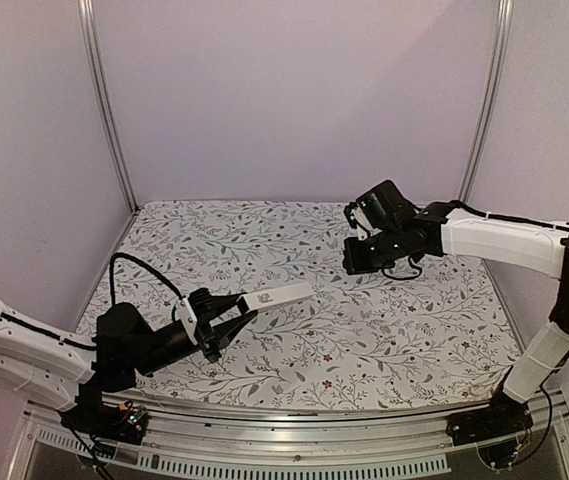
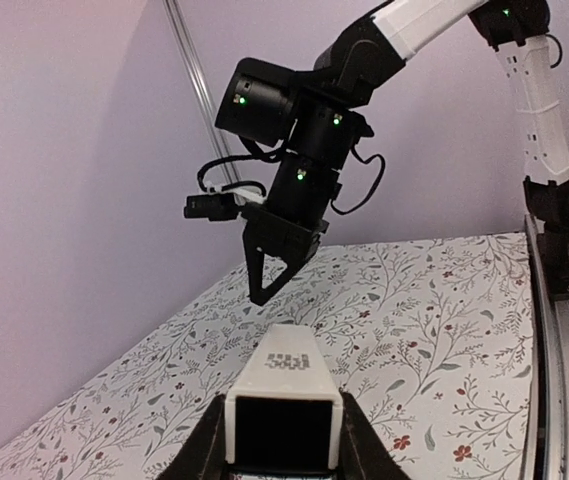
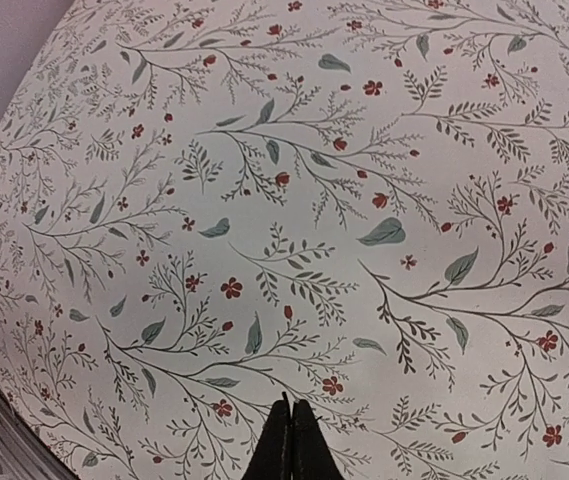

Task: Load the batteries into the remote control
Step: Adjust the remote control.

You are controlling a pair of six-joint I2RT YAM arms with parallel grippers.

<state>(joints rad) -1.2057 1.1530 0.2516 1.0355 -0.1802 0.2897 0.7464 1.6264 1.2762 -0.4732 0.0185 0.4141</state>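
Note:
My left gripper (image 1: 236,318) is shut on the remote control (image 1: 282,295), a slim white bar held above the floral tablecloth and pointing right and away. In the left wrist view the remote (image 2: 289,375) sits between my black fingers (image 2: 202,445), with a black face on its near end and a small dark printed patch on top. My right gripper (image 1: 352,262) hangs above the table's far right part, shut and empty. Its closed tips show in the right wrist view (image 3: 291,408) and in the left wrist view (image 2: 261,293). The batteries are out of view.
The floral tablecloth (image 1: 384,330) covers the whole table. Purple walls with metal corner posts (image 1: 109,110) close in the back and sides. A metal rail (image 1: 294,415) runs along the near edge, with the right arm's base (image 2: 564,250) bolted to it.

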